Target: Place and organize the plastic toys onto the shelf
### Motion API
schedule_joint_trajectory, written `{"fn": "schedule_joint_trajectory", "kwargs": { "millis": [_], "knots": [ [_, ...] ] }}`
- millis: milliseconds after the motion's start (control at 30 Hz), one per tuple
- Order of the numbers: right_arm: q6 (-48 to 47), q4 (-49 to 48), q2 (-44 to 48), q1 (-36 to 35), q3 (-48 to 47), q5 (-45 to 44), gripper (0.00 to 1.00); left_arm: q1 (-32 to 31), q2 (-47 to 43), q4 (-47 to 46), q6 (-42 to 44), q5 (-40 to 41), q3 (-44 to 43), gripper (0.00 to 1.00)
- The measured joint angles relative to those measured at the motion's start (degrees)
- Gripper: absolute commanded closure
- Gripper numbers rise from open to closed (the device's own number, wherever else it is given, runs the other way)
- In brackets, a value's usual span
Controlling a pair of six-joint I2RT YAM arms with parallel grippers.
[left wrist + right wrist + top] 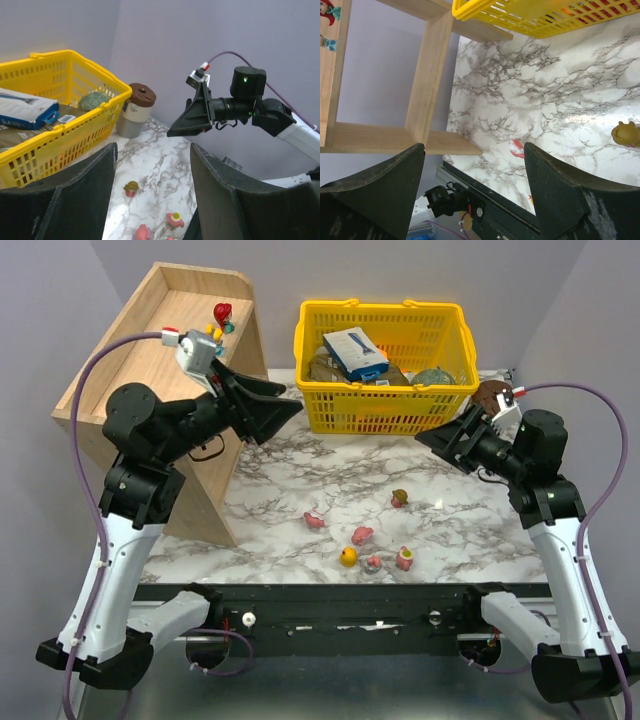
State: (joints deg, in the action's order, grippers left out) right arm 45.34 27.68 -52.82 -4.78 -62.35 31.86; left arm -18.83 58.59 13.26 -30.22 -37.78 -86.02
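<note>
Several plastic toys lie on the marble table in front of the arms: an olive one (400,498), a red-pink one (314,520), a pink one (362,535) and a yellow one (348,557) among them. Two more toys, red (222,312) and yellow-teal (212,330), stand on the top tier of the light-wood shelf (120,380) at the far left. My left gripper (280,415) hovers open beside the shelf, empty; its wrist view shows the olive toy (131,188) between the fingers, far below. My right gripper (440,448) is open and empty, raised at the right.
A yellow basket (385,405) full of boxes and packets stands at the back centre. A brown-lidded jar (492,395) sits right of it, behind the right arm. The black rail (350,595) runs along the table's near edge.
</note>
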Motion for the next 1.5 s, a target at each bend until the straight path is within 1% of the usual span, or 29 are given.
{"fn": "schedule_joint_trajectory", "kwargs": {
  "millis": [133,300,367,533,767,1067,1200,1367,1500],
  "knots": [
    [-0.85,1.27,-0.02,-0.02,0.0,-0.61,0.12,-5.6,-0.9,2.36,4.26,5.86,2.34,0.36],
    [-1.75,2.36,-0.04,0.0,0.0,-1.14,0.12,-8.52,-3.65,3.37,9.25,15.61,9.9,0.37],
    [-1.95,2.4,-0.11,0.0,0.0,-1.18,0.12,-9.05,-4.98,3.63,11.34,17.84,13.2,0.37],
    [-2.34,2.43,-0.79,0.0,0.0,-1.22,0.12,-10.01,-7.26,3.63,16.02,19.17,18.6,0.38],
    [-2.78,2.45,-2.1,-0.02,0.0,-1.64,0.12,-10.45,-9.18,5.7,20.33,20.72,22.12,0.41],
    [-2.89,2.45,-3.67,-0.02,0.0,-1.73,0.12,-10.45,-13.64,12.28,24.98,23.52,22.73,0.42],
    [-2.95,2.43,-4.63,0.0,0.0,-1.73,0.12,-10.45,-15.02,13.44,26.25,24.9,23.15,0.44],
    [-2.97,2.43,-5.66,0.0,0.0,-1.73,0.12,-10.36,-14.16,13.51,27.76,25.33,23.15,0.45],
    [-2.95,2.43,-5.73,0.0,0.0,-1.7,0.12,-8.94,-12.11,13.44,28.72,24.65,23.04,0.45]
  ]
}}
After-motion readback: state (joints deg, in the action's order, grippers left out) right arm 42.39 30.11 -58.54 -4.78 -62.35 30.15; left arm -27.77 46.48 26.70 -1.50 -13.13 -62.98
